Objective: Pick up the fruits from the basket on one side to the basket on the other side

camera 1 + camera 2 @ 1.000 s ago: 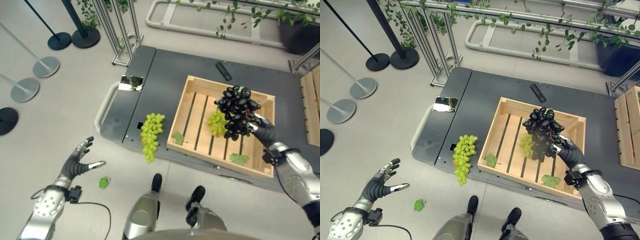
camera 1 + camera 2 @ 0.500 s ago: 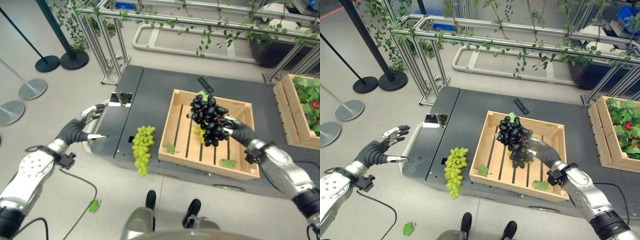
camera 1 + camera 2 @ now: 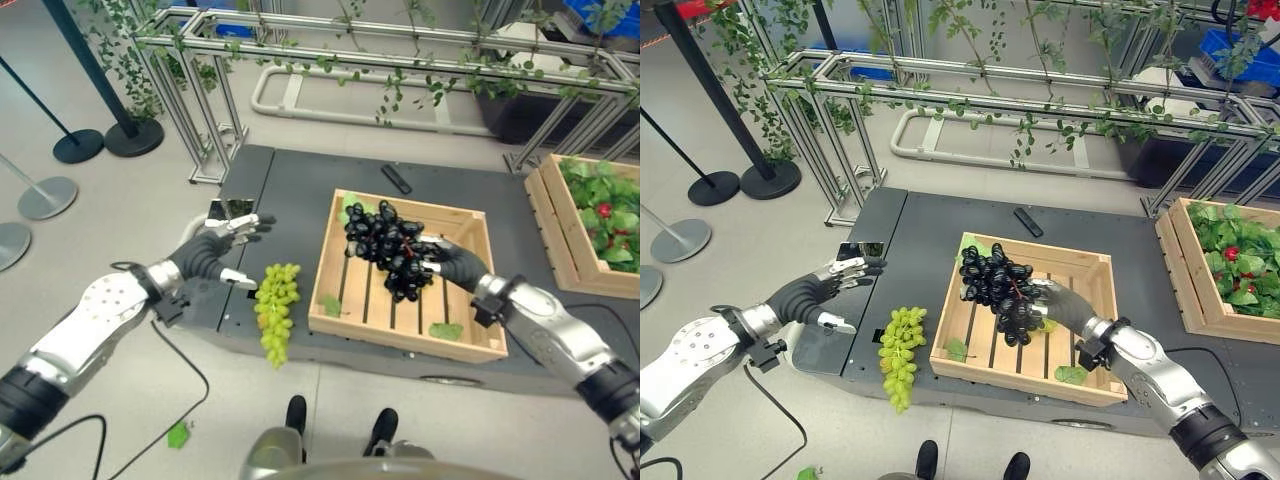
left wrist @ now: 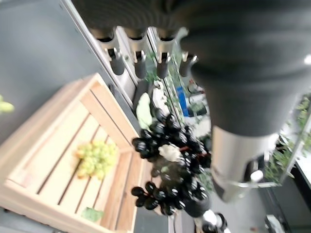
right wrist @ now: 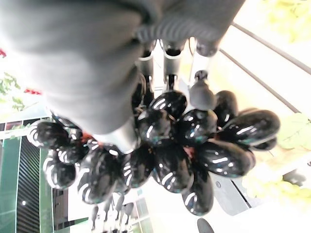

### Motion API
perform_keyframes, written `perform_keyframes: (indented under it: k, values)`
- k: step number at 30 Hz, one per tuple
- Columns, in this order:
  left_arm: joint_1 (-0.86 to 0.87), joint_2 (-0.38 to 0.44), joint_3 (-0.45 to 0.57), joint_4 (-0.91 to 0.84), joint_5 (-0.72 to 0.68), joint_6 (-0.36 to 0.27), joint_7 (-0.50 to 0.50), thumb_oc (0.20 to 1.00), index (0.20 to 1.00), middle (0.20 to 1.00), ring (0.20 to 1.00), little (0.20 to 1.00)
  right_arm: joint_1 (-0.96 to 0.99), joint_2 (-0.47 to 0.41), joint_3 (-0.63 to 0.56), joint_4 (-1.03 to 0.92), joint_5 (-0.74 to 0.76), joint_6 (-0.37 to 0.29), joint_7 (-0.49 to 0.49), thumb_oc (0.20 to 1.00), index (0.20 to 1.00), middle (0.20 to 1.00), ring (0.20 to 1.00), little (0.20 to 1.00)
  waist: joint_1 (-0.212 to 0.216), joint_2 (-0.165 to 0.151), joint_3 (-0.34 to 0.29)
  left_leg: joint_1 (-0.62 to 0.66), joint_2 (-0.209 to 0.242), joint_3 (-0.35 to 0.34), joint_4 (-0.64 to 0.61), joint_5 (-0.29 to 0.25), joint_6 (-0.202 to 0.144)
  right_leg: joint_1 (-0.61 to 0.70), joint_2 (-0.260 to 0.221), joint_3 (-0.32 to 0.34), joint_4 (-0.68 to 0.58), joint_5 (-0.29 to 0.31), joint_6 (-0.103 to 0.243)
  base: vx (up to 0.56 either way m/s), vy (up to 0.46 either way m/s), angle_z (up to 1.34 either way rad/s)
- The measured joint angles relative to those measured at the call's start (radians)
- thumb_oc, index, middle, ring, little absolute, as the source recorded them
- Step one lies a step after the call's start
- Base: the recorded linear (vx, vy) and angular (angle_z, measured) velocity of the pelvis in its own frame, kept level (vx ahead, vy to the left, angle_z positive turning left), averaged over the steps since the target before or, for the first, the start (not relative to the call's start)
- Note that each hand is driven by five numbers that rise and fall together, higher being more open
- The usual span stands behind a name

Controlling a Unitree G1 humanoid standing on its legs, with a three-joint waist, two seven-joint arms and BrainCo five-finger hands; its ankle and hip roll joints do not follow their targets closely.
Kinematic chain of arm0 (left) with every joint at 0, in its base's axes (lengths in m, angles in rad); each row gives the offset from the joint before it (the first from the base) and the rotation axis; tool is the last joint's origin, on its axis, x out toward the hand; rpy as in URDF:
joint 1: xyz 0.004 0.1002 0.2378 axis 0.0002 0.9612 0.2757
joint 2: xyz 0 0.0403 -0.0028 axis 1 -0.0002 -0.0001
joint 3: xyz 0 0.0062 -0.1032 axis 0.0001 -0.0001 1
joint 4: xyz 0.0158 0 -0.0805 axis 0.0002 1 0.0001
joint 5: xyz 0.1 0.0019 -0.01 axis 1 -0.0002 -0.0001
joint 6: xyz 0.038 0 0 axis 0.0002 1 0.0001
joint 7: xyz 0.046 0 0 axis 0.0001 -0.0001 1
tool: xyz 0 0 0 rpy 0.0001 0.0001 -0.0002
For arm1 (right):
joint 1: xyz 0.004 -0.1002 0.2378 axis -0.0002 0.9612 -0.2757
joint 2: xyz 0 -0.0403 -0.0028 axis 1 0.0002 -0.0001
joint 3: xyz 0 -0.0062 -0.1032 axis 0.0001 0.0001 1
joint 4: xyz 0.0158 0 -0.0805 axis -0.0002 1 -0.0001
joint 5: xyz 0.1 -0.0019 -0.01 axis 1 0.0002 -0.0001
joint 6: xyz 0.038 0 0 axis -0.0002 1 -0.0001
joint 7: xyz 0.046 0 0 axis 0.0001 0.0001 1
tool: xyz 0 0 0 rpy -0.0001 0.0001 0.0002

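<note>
Fingers (image 5: 203,94) of the right hand (image 3: 452,266) are curled round a bunch of black grapes (image 3: 388,248), with the thumb pressed against the dark berries in the right wrist view, so the bunch is held up off the slats above the middle of the wooden crate (image 3: 470,343). Under the raised bunch, on the crate floor, lies a small bunch of green grapes (image 4: 95,158), seen best from the left wrist; it is mostly hidden behind the black one from the head. Loose green leaves (image 3: 444,331) lie on the slats near the crate's front wall, and one more sits at the top of the black bunch. On the other side, the left hand (image 3: 207,252) hovers with fingers spread and straight, holding nothing, over the left part of the dark grey platform (image 3: 295,190) on which the crate stands. Just beside that hand, between it and the crate's left wall, a long bunch of green grapes (image 3: 273,309) lies on the platform and hangs over its front edge. A black remote (image 3: 396,179) rests on the platform behind the crate. Well apart to the right stands a second wooden crate (image 3: 1176,278) filled with green leaves and some red fruit. Beyond the platform runs a metal frame (image 3: 970,85) twined with leafy vines, and black stanchion bases (image 3: 78,146) stand on the floor at the far left
</note>
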Motion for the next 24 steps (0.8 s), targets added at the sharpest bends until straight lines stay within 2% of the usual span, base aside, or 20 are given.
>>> perform_keyframes:
  k: [5,10,11,15,20,24]
  values:
    - [-0.030,0.027,-0.030,-0.001,-0.005,0.000,0.000,1.000,1.000,1.000,1.000,1.000,-0.042,-0.005,0.033,0.001,0.000,0.000,-0.001,0.200,0.200,0.200,0.200,0.200,0.000,0.000,0.000,0.000,-0.001,0.002,-0.001,0.000,0.000,-0.002,0.000,0.003,0.000,0.003,-0.004,0.00,0.001,-0.01]
    - [-0.126,0.050,-0.134,-0.008,-0.017,0.000,-0.008,1.000,1.000,1.000,1.000,1.000,-0.102,-0.031,0.101,0.000,0.000,0.000,0.010,0.200,0.200,0.200,0.200,0.200,0.001,-0.003,-0.002,0.000,-0.001,0.002,-0.001,0.000,0.000,-0.002,-0.001,0.004,0.000,0.004,-0.004,0.00,0.000,0.00]
    - [-0.160,0.069,-0.177,-0.022,-0.017,0.001,-0.015,1.000,1.000,1.000,1.000,1.000,-0.126,-0.044,0.141,-0.001,0.000,0.001,0.016,0.200,0.200,0.200,0.200,0.200,-0.001,-0.007,-0.005,0.000,-0.001,0.003,-0.001,0.000,0.000,-0.002,-0.001,0.004,0.000,0.003,-0.004,0.00,0.000,0.00]
    - [-0.228,0.077,-0.234,-0.044,-0.022,0.002,-0.034,1.000,1.000,1.000,1.000,1.000,-0.175,-0.066,0.226,-0.002,0.000,0.012,0.047,0.200,0.200,0.200,0.200,0.200,0.001,-0.015,-0.010,0.000,-0.001,0.003,-0.001,0.000,0.000,-0.003,-0.002,0.003,0.001,0.004,-0.004,0.00,0.000,0.00]
    - [-0.271,0.077,-0.298,-0.066,-0.026,0.009,-0.044,1.000,1.000,1.000,1.000,1.000,-0.183,-0.068,0.259,-0.004,-0.005,0.015,0.060,0.200,0.200,0.200,0.200,0.200,0.001,-0.015,-0.010,0.000,-0.001,0.002,-0.001,0.000,0.000,-0.003,-0.001,0.003,0.001,0.003,-0.004,0.00,0.000,0.00]
    - [-0.274,0.077,-0.311,-0.098,-0.026,0.013,-0.057,1.000,1.000,1.000,1.000,1.000,-0.183,-0.068,0.264,-0.006,-0.005,0.016,0.068,0.200,0.200,0.200,0.200,0.200,-0.002,-0.015,-0.010,0.000,-0.001,0.002,-0.001,0.000,0.000,-0.003,-0.001,0.004,0.001,0.004,-0.004,0.00,0.000,0.00]
